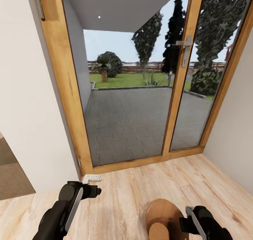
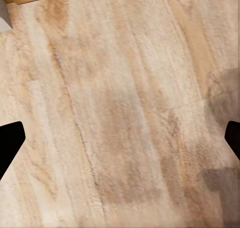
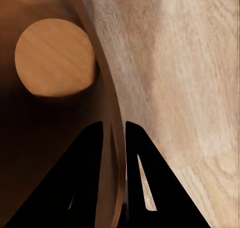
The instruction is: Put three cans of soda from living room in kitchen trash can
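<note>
Carrying the round, copper-brown, smooth-walled trash can (image 1: 160, 212) low over the pale wood-plank floor (image 1: 133, 194), your right gripper (image 3: 114, 133) has its jaws narrowed onto the thin rim, one inside and one outside the wall. Keep that pinch steady and the bin level while you turn away from the timber-framed glass patio door (image 1: 130, 92), which leads to grey paving and a lawn. The left gripper (image 2: 120, 143) hangs with jaws wide over bare floor. The bin's dark interior shows a flat, lighter wooden base.
</note>
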Robot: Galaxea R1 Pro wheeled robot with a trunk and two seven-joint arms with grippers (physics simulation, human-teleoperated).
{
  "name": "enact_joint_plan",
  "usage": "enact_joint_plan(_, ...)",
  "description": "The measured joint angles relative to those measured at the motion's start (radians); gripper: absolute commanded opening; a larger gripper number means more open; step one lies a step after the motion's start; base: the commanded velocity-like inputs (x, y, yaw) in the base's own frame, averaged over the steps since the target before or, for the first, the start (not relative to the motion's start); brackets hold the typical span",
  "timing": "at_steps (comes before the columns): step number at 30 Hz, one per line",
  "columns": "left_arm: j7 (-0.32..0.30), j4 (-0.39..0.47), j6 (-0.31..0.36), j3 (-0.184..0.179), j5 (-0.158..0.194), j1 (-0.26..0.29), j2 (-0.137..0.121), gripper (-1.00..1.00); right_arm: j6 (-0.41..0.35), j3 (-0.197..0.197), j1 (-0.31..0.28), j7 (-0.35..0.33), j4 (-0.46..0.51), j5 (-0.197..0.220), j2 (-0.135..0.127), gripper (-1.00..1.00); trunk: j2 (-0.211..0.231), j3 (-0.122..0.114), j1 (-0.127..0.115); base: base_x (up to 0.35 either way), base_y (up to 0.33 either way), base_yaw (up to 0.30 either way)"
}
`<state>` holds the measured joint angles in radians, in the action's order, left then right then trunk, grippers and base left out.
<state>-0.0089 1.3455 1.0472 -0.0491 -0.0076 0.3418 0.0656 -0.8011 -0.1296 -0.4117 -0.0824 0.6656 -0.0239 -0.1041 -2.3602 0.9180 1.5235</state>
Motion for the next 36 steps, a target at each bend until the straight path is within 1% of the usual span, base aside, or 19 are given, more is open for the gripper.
enact_joint_plan(2,0.000,0.000,0.000,0.000,-0.001,0.000,0.000,1.00,0.000,-0.001,-0.001,0.000,0.023,-0.008,0.000,-1.00,0.014,-0.006,-0.008,0.000,0.000,0.000)
enact_joint_plan(6,0.000,-0.002,0.000,0.000,-0.001,0.000,0.000,1.00,-0.001,0.000,-0.001,-0.001,0.048,-0.001,0.000,-1.00,0.042,-0.019,-0.023,0.000,0.000,0.000)
enact_joint_plan(10,0.000,-0.008,0.000,0.000,-0.001,0.000,0.000,1.00,-0.001,-0.001,-0.001,-0.001,0.068,-0.007,0.000,-1.00,0.070,-0.031,-0.038,0.000,0.000,0.000)
enact_joint_plan(14,0.000,-0.012,0.000,-0.001,-0.001,0.000,0.001,1.00,-0.001,-0.001,0.000,-0.001,0.119,-0.003,-0.002,-1.00,0.098,-0.045,-0.054,0.000,0.000,-0.014)
enact_joint_plan(18,0.000,-0.027,0.000,-0.002,-0.002,0.001,0.002,1.00,0.000,0.003,0.001,0.001,0.133,-0.004,-0.001,-1.00,0.126,-0.060,-0.069,0.000,0.000,-0.062)
enact_joint_plan(20,0.001,-0.046,0.000,-0.004,-0.002,0.001,0.003,1.00,0.000,0.010,0.001,0.002,0.135,-0.003,0.000,-1.00,0.140,-0.069,-0.077,0.000,0.000,-0.084)
enact_joint_plan(21,0.001,-0.055,0.000,-0.005,-0.002,0.001,0.003,1.00,0.003,0.021,0.002,0.003,0.136,-0.005,0.000,-1.00,0.147,-0.073,-0.081,0.000,0.000,-0.090)
enact_joint_plan(23,0.001,-0.064,0.000,-0.006,-0.002,0.002,0.003,1.00,0.023,0.038,0.002,0.003,0.137,-0.002,0.000,-1.00,0.161,-0.082,-0.088,0.000,0.000,-0.091)
enact_joint_plan(24,0.002,-0.069,0.000,-0.011,-0.001,0.002,0.004,1.00,0.050,0.051,0.003,0.004,0.134,-0.002,0.000,-1.00,0.168,-0.086,-0.092,0.000,0.000,-0.091)
enact_joint_plan(26,0.001,-0.071,0.000,-0.015,-0.002,0.002,0.004,1.00,0.070,0.057,0.004,0.003,0.136,0.002,0.001,-1.00,0.182,-0.096,-0.100,0.000,0.000,-0.067)
enact_joint_plan(29,0.001,-0.073,0.000,-0.019,-0.002,0.003,0.003,1.00,0.084,0.062,0.005,0.004,0.135,-0.002,0.001,-1.00,0.203,-0.110,-0.111,0.000,0.000,-0.031)
enact_joint_plan(36,0.001,-0.074,0.000,-0.021,-0.002,0.003,0.003,1.00,0.090,0.064,0.006,0.005,0.134,0.001,0.002,-1.00,0.252,-0.142,-0.138,0.000,0.000,-0.007)
